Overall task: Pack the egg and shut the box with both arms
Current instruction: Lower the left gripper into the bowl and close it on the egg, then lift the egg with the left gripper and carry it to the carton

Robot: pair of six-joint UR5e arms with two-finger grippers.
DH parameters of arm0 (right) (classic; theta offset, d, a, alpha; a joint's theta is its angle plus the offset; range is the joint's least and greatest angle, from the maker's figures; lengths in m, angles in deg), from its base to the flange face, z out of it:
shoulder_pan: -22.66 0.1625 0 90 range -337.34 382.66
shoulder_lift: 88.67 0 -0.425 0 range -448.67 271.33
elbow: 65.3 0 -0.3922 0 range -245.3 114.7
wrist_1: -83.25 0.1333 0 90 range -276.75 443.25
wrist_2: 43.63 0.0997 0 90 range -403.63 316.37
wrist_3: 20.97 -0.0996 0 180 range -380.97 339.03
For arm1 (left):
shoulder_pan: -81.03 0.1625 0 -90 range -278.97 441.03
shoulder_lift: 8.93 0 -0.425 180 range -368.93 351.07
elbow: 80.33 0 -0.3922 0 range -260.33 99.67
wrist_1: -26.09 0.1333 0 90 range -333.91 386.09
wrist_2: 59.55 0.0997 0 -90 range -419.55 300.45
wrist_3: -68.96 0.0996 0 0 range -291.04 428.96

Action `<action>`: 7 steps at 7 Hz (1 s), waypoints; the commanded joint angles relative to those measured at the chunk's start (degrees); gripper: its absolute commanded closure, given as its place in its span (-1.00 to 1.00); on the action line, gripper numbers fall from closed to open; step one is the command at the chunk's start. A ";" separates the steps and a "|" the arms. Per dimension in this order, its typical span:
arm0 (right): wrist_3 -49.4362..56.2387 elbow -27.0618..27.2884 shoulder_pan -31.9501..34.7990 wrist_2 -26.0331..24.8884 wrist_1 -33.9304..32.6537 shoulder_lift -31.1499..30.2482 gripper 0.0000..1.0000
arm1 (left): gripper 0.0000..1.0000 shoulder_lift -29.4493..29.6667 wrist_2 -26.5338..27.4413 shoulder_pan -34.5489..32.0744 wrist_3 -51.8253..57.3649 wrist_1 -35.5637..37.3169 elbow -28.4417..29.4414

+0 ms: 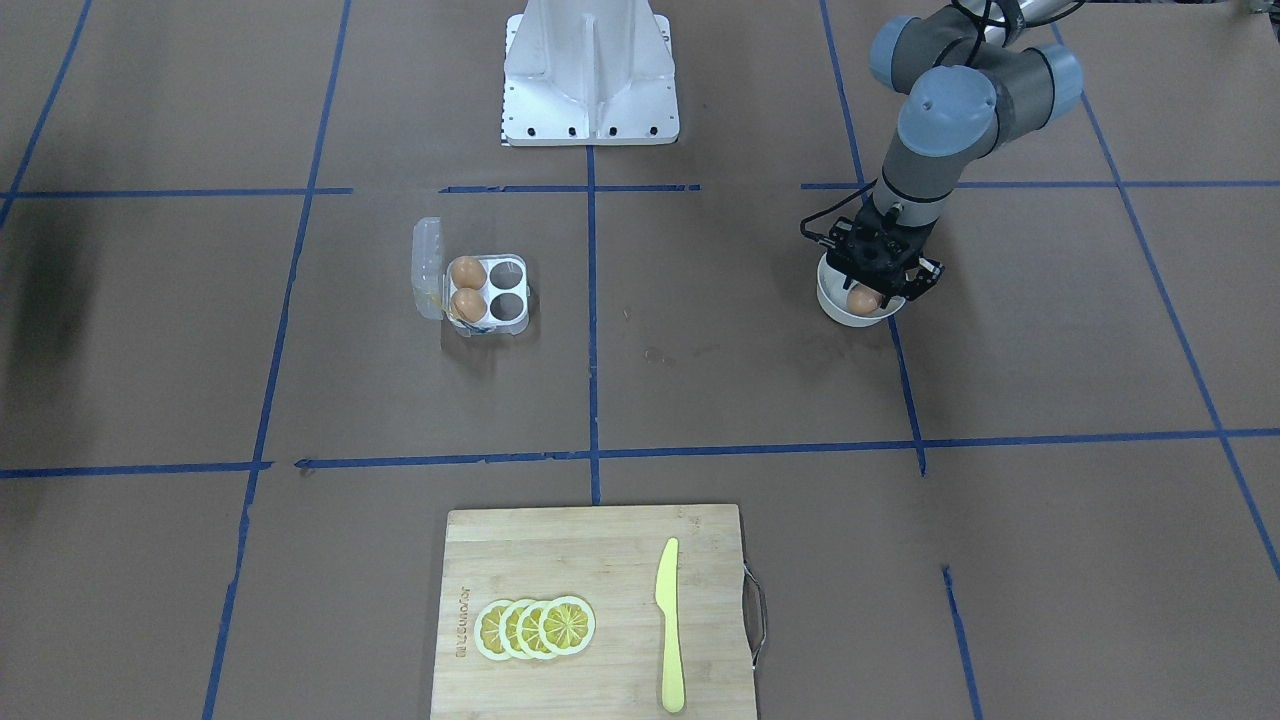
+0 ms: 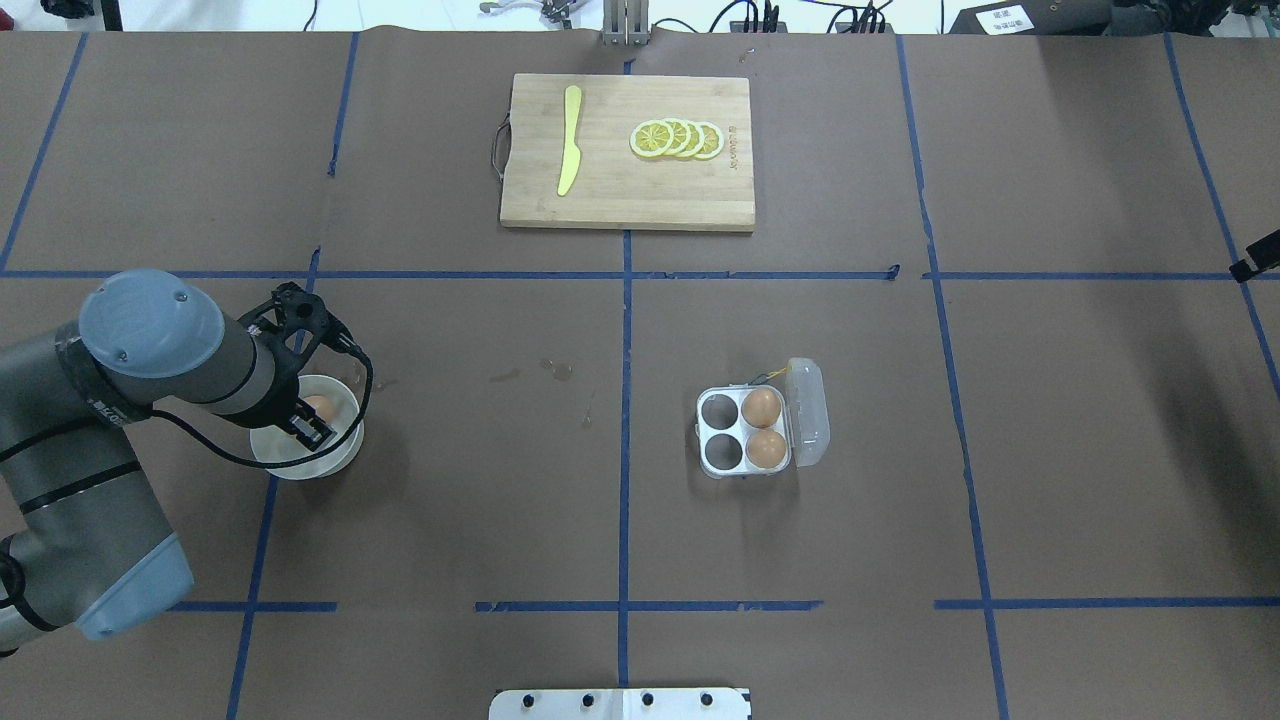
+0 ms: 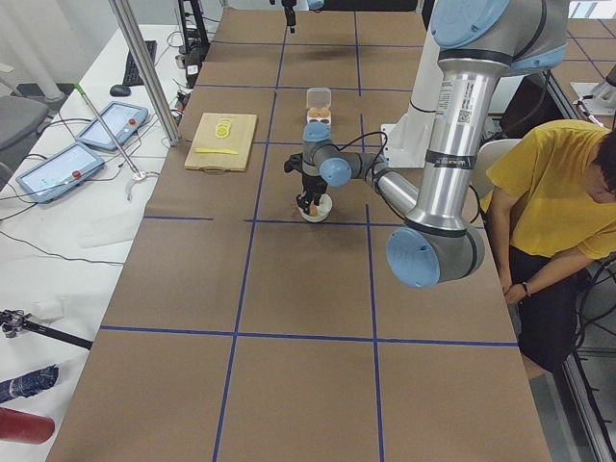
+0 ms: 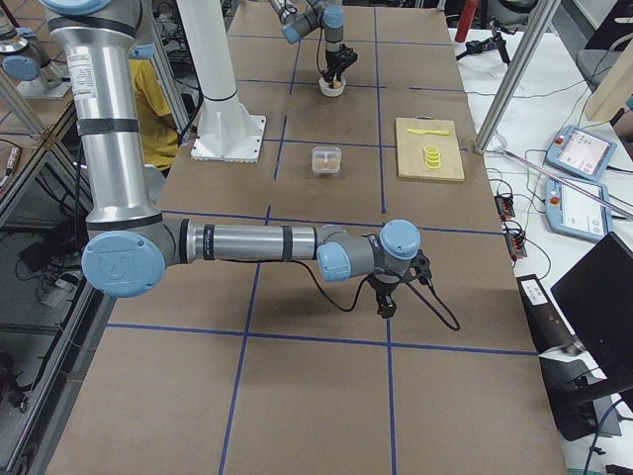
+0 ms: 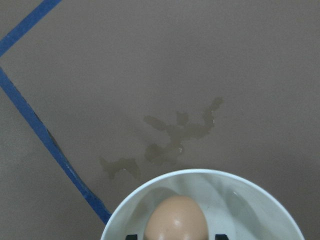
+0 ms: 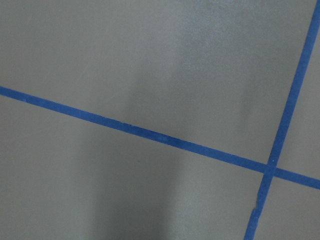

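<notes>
white and glossy, a round bowl (image 1: 834, 304) is sitting on the brown paper-covered bench (image 2: 480, 480), cradling the egg (image 5: 176, 220), a smooth orange-brown oval. the left gripper (image 1: 882, 283) is hanging over the bowl with its jaws standing apart. in the wrist view one black fingertip is showing at the egg's 3 o'clock and one at its 9 o'clock, neither touching the shell.

from overhead, the box (image 2: 722, 432), thin clear plastic with four round cells, is resting well apart at the bowl's 3 o'clock. its hinged lid (image 2: 810, 415) is lying open toward 3 o'clock. two brown eggs (image 2: 761, 407) are filling the cells beside the hinge, and the two cells at 9 o'clock are sitting empty.

a wooden cutting board (image 2: 620, 190) at the box's 11 o'clock is carrying overlapping lemon slices (image 2: 678, 139) and a yellow knife (image 2: 570, 140).

the right gripper (image 4: 386, 297) is hovering over bare paper; it is wide open.
</notes>
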 commanded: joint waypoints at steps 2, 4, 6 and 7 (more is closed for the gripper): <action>0.00 0.09 0.00 0.07 0.00 0.00 -1.00 | 1.00 -0.16 0.00 -0.26 0.00 0.00 -0.15; 0.00 0.44 0.00 0.07 0.09 0.00 -1.00 | 1.00 0.19 -0.09 -1.14 0.09 3.40 -4.09; 0.00 0.53 0.00 0.07 0.09 0.00 -1.00 | 1.00 7.43 -0.17 -4.90 0.09 13.93 -7.45; 0.00 0.70 0.00 0.07 0.35 0.00 -1.00 | 1.00 12.27 -0.61 -4.40 -0.61 14.93 -5.01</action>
